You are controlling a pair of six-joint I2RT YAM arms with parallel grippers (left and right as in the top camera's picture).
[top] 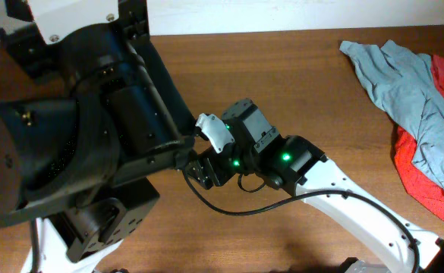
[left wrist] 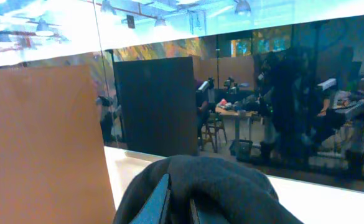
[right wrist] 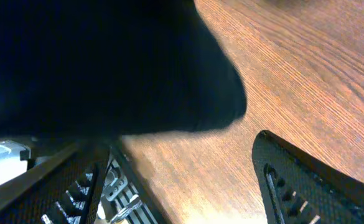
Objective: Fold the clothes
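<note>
The left pincer, all but closed, pinches a bunched fold of the black T-shirt, held high above the table. The right pincer gapes empty near the shirt's drooping edge. Soft, light and limp, the cotton will likely sag wherever unsupported, so shoulders or hem look the best holds. Its length seemingly hangs downward, with collar and hem hidden.
</note>
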